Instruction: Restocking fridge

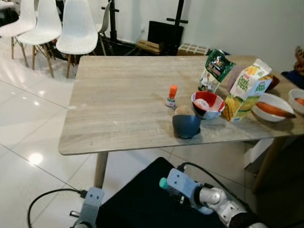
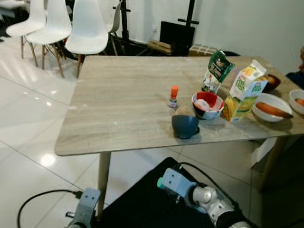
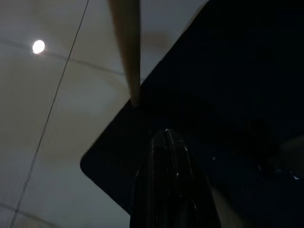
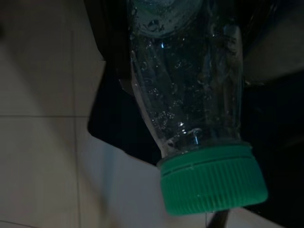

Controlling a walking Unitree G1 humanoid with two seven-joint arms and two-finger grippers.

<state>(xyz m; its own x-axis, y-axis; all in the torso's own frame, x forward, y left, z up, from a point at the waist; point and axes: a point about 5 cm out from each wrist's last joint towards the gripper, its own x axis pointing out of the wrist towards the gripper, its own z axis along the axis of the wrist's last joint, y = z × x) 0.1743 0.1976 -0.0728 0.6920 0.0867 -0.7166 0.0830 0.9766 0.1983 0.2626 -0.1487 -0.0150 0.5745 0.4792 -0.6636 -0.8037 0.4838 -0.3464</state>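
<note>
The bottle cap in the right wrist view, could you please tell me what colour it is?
Green. The bottle cap shows best in the right wrist view, on a clear bottle.

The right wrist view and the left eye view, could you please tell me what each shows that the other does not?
The right wrist view alone shows a clear plastic bottle's wet body up close. The left eye view alone shows the pale wooden table, orange juice carton, dark blue cup and white chairs. Both show the bottle's green cap and white tiled floor.

One table [image 1: 118, 114], four white chairs [image 1: 76, 26], one juice carton [image 1: 247, 90], one green-capped bottle [image 4: 190, 109].
</note>
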